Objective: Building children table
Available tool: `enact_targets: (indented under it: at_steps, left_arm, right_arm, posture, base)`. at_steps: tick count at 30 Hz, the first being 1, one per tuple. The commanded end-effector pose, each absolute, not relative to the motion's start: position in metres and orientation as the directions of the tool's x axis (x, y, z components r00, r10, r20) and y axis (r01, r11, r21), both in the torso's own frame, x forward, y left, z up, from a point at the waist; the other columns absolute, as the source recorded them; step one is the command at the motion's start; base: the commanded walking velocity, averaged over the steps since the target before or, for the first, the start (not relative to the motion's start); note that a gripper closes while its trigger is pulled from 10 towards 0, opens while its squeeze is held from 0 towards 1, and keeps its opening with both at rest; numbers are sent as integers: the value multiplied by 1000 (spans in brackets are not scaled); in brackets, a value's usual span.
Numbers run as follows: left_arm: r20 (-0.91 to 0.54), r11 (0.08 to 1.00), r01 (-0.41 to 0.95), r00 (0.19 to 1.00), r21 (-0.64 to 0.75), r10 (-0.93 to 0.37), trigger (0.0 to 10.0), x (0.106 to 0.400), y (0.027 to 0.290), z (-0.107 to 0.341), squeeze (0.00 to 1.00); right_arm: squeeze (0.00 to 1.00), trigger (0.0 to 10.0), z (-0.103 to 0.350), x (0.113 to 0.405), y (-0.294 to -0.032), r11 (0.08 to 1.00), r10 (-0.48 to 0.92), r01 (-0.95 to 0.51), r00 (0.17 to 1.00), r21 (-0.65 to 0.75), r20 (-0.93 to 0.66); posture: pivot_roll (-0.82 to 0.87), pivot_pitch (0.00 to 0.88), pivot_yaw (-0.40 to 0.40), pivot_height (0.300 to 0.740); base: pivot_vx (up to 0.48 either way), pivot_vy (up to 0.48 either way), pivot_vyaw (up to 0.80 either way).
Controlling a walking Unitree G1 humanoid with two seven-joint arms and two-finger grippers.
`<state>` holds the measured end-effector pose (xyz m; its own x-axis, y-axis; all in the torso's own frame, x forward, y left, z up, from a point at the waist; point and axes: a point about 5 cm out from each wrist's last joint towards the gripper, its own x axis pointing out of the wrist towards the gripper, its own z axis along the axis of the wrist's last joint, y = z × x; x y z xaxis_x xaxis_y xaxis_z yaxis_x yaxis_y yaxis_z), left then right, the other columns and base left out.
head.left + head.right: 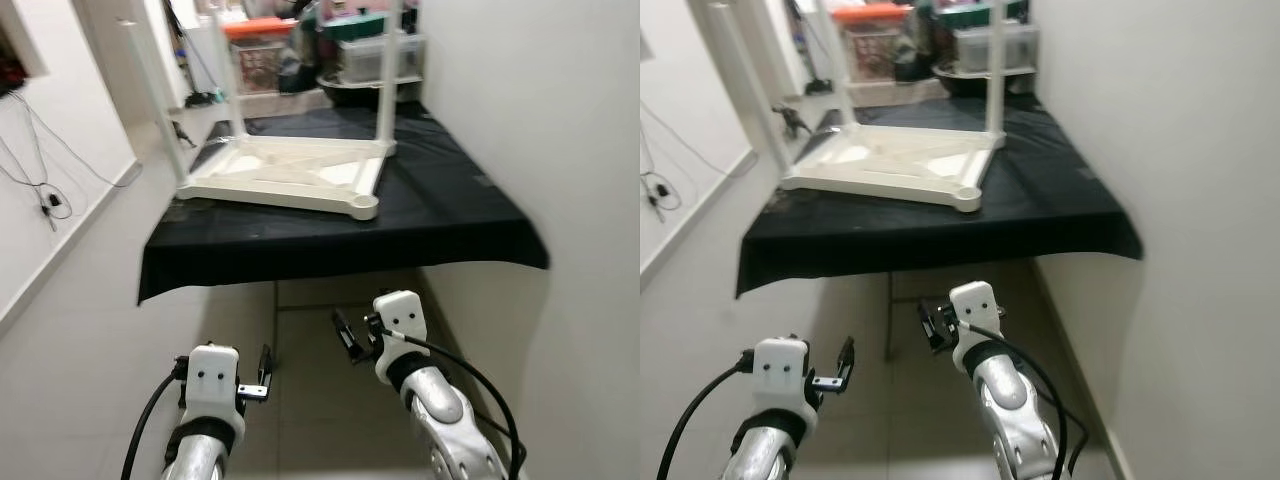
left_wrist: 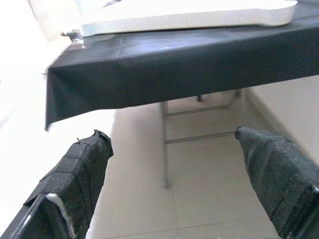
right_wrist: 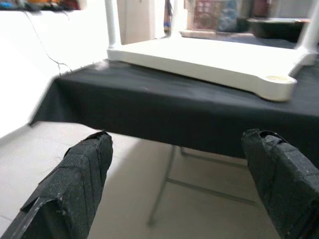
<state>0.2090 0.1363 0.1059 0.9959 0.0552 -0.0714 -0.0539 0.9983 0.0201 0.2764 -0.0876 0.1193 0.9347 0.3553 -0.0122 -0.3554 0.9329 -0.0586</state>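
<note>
Fingers (image 2: 82, 174) of both grippers spread in front of black-draped table (image 1: 450, 220) bearing upturned white table (image 1: 290, 175).

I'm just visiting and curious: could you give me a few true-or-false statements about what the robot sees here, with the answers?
1. The white children table lies upside down on the black cloth. True.
2. All four legs are fitted. False: the near corner socket is empty.
3. The left end effector is open. True.
4. The right end effector grips a leg. False: it is open, holding nothing, in front of the cloth's edge.
</note>
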Motion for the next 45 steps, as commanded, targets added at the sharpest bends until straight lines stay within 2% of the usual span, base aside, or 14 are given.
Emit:
enact_targets:
  at_steps: [1,39,45]
  left_arm:
    - [-82,999,-41,996,16,42,10000,209,133,105,0]
    - [-81,999,-42,996,34,44,10000,208,132,105,0]
    - [-84,996,-71,994,61,76,10000,209,135,104,0]
  right_arm:
    - [0,10000,116,276,-93,938,340,-342,940,-51,-30]
    - [0,10000,111,276,-93,936,343,-346,938,-68,-53]
    - [0,10000,112,275,-92,935,345,-348,937,-62,-48]
  posture:
    - [13,0,30,740]
    - [11,0,30,740]
    - [11,0,30,740]
  base:
    - [0,480,0]
    - [0,480,0]
    - [355,262,0]
